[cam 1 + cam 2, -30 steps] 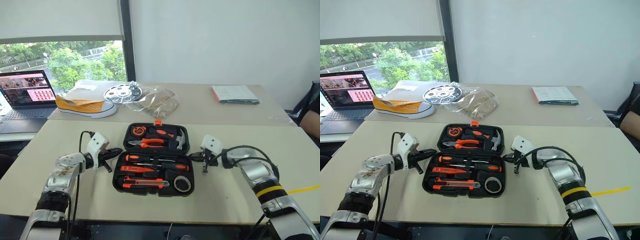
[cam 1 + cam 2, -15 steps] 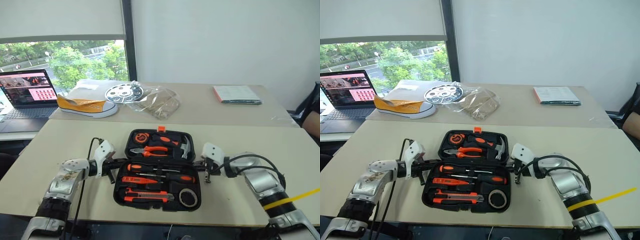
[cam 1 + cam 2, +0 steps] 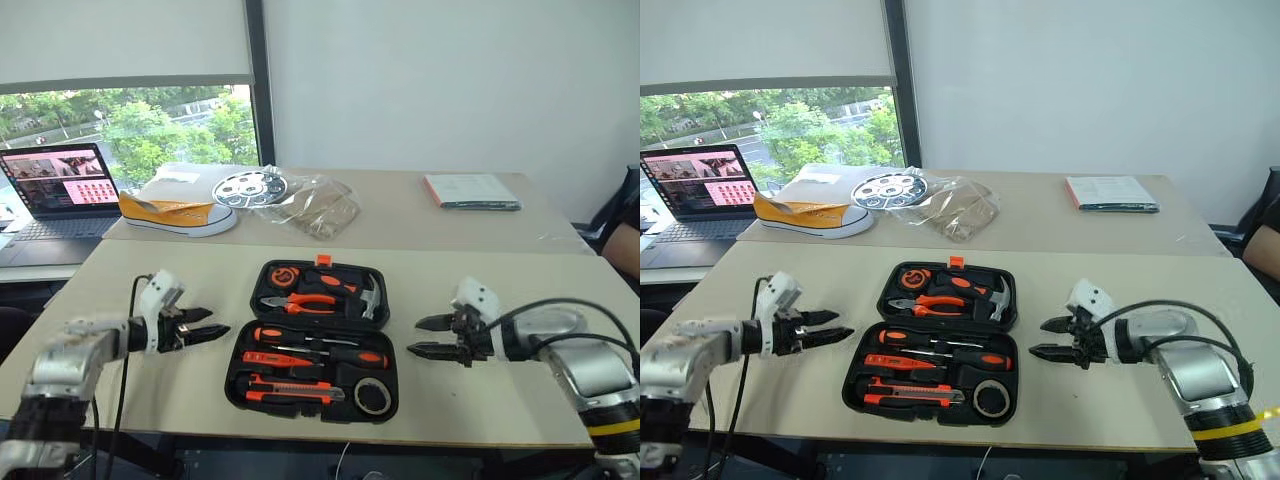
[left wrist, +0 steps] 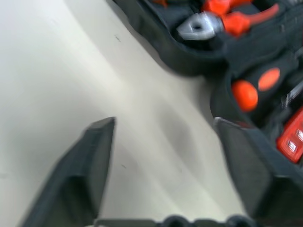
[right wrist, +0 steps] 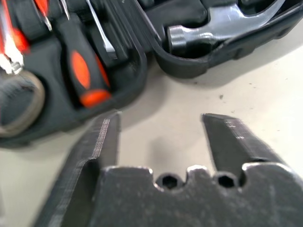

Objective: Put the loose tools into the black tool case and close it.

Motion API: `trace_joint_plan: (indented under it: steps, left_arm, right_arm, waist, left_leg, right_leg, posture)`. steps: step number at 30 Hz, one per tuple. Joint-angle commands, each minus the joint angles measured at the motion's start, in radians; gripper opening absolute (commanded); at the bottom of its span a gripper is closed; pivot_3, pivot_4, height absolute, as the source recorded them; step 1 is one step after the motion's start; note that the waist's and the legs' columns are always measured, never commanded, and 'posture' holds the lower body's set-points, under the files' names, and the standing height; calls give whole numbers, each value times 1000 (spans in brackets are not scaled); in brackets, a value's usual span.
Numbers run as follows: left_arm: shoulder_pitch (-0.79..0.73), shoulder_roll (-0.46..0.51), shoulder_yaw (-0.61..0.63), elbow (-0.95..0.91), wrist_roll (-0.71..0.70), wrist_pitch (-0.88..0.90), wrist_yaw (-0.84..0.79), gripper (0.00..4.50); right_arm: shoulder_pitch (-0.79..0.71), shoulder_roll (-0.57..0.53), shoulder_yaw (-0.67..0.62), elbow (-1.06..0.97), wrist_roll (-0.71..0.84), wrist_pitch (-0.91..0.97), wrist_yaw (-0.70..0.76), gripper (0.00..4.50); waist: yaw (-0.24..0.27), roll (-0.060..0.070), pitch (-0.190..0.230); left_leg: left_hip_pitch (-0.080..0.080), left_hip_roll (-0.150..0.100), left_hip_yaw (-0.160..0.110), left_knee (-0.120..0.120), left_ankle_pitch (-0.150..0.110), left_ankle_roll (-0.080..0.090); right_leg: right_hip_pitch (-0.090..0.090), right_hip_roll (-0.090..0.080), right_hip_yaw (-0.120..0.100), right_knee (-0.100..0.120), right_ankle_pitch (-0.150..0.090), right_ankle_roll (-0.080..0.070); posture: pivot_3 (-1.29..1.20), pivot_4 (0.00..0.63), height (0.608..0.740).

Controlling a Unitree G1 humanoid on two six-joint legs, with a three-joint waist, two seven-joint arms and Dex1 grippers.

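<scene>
Black tool case (image 3: 315, 340) lying open (tools seated inside); left gripper (image 3: 207, 328) and right gripper (image 3: 428, 336) flank it, jaws spread, empty

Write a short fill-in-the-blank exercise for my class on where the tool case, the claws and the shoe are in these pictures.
1. The lid of the black tool case is ____.
2. The left claw and the right claw both have their fingers ____.
3. The light grey tape roll lies in the case corner nearer the ____ claw.
4. On the far table, the yellow shoe lies next to an open ____.

Missing words: open; open; right; laptop
</scene>
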Motion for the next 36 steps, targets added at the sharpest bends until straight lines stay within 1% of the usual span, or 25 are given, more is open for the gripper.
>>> trace_joint_plan:
  steps: [1, 4, 7, 9, 11, 15, 16, 19, 21, 22, 23, 24, 26, 27, 28, 29, 30, 32, 34, 36]
  left_arm:
    - [-126, -31, -32, 34, -13, 152, 70, 4500]
    - [-195, -65, -85, 76, 23, 204, 127, 4500]
    - [-229, -93, -128, 101, 51, 216, 162, 4500]
    - [-243, -111, -145, 119, 64, 211, 178, 4500]
    - [-252, -119, -154, 129, 70, 209, 184, 4500]
    - [-257, -127, -163, 135, 71, 208, 191, 4500]
    - [-256, -128, -165, 135, 71, 207, 191, 4500]
    - [-254, -131, -167, 137, 73, 208, 196, 4500]
    - [-250, -134, -166, 140, 76, 205, 201, 3983]
    - [-245, -136, -164, 140, 76, 201, 202, 3566]
    - [-242, -138, -161, 139, 76, 198, 204, 3263]
    - [-240, -140, -160, 139, 76, 198, 205, 2811]
    - [-231, -149, -147, 134, 67, 203, 212, 2166]
    - [-227, -156, -137, 133, 59, 206, 216, 1717]
    - [-224, -161, -130, 133, 54, 208, 219, 1419]
    - [-221, -166, -123, 133, 51, 204, 224, 1000]
    - [-217, -176, -108, 137, 51, 192, 239, 627]
    - [-207, -204, -65, 147, 38, 162, 261, 19]
    - [-201, -249, 12, 157, 7, 87, 282, 19]
    - [-197, -276, 53, 163, -10, 46, 291, 19]
  right_arm:
    - [-148, 66, -45, 32, 88, 283, -101, 4441]
    - [-257, 133, -27, 134, 53, 379, -211, 4441]
    - [-322, 183, -2, 214, 29, 402, -276, 4441]
    - [-350, 208, 34, 272, -2, 378, -314, 4441]
    - [-367, 222, 57, 315, -24, 358, -341, 4441]
    - [-386, 244, 90, 377, -46, 330, -363, 4441]
    - [-389, 247, 100, 386, -48, 325, -360, 4212]
    - [-390, 250, 129, 404, -59, 310, -357, 3290]
    - [-391, 251, 144, 421, -74, 300, -368, 2704]
    - [-392, 252, 146, 430, -78, 297, -371, 2175]
    - [-394, 252, 147, 436, -79, 296, -373, 1928]
    - [-396, 252, 147, 442, -80, 296, -374, 1532]
    - [-401, 253, 148, 455, -80, 294, -375, 1016]
    - [-404, 255, 148, 462, -81, 292, -376, 586]
    - [-406, 257, 147, 467, -81, 291, -376, 313]
    - [-408, 258, 147, 472, -81, 289, -376, 22]
    - [-410, 260, 146, 479, -81, 285, -378, 0]
    - [-414, 270, 135, 490, -73, 273, -375, 0]
    - [-408, 294, 87, 472, -48, 162, -349, 0]
    - [-394, 298, 70, 442, -39, 48, -301, 0]
  waist:
    - [0, -1, 0]
    - [-2, -1, 0]
    - [-2, -1, 0]
    - [-3, -1, 0]
    - [-3, 0, 0]
    - [-4, 0, 0]
    - [-4, 0, 0]
    - [-7, 0, 0]
    - [-7, 0, 0]
    - [-7, 0, 0]
    - [-7, 0, 0]
    - [-7, 0, 0]
    - [-7, 0, 0]
    - [-7, 0, 0]
    - [-7, 0, 0]
    - [-6, 0, 0]
    - [-5, 0, 0]
    - [-3, 0, 0]
    - [-3, 0, 0]
    - [-3, -1, 0]
  left_leg:
    - [0, 0, 0, 0, 0, 0]
    - [1, -1, 0, 0, 0, 0]
    - [0, -1, 0, -1, 0, 0]
    - [-3, -1, 0, -2, 0, 0]
    - [-6, -2, -1, -2, 0, 0]
    - [-8, -2, -1, -3, 0, 0]
    - [-8, -2, -1, -3, 0, 0]
    - [-8, -2, -1, -3, 0, 0]
    - [-8, -2, -1, -2, 0, 0]
    - [-7, -2, -1, -2, 0, 0]
    - [-6, -2, -1, -2, 0, 0]
    - [-5, -2, -1, -1, 0, -1]
    - [-2, -2, 0, 0, 0, -1]
    - [-1, -2, 0, 0, 1, -1]
    - [0, -2, 0, 0, 1, -1]
    - [1, -1, 0, 1, 1, -1]
    - [1, -1, 0, 2, 1, -1]
    - [2, -1, 0, 3, 1, -1]
    - [2, -1, -1, 4, 1, -1]
    - [1, -1, 0, 5, 1, -1]
  right_leg:
    - [0, 0, 0, 0, 0, 0]
    - [1, 0, 1, 1, 0, -1]
    - [-1, 1, 1, 1, 0, -1]
    - [-3, 1, 0, 4, 1, -1]
    - [-5, 1, -2, 2, 1, -1]
    - [-5, 1, -4, 0, 0, 0]
    - [-5, 1, -5, 0, 0, 0]
    - [-5, 1, -5, 0, 0, 0]
    - [-5, 1, -4, 1, 0, 0]
    - [-4, 1, -4, 1, 0, 0]
    - [-3, 1, -4, 1, 0, 0]
    - [-2, 0, -4, 1, 0, 0]
    - [-2, 0, -2, 1, 0, 0]
    - [-1, 0, -1, 1, 0, 0]
    - [0, 0, 0, 2, 0, 0]
    - [1, 0, 0, 3, 0, 0]
    - [1, -1, 0, 4, 0, 0]
    - [1, -1, 1, 5, 0, 0]
    - [2, -1, 1, 6, 1, -1]
    - [2, -1, 1, 5, 2, -1]
  posture:
    - [0, 150, 740]
    - [0, 150, 740]
    - [0, 150, 740]
    - [0, 150, 740]
    - [0, 150, 740]
    - [0, 150, 740]
    - [0, 150, 740]
    - [0, 150, 740]
    - [0, 150, 740]
    - [0, 150, 740]
    - [0, 150, 740]
    - [0, 150, 740]
    - [0, 150, 740]
    - [0, 150, 740]
    - [0, 150, 740]
    - [0, 150, 740]
    - [0, 150, 740]
    - [0, 150, 740]
    - [0, 150, 740]
    - [0, 150, 740]
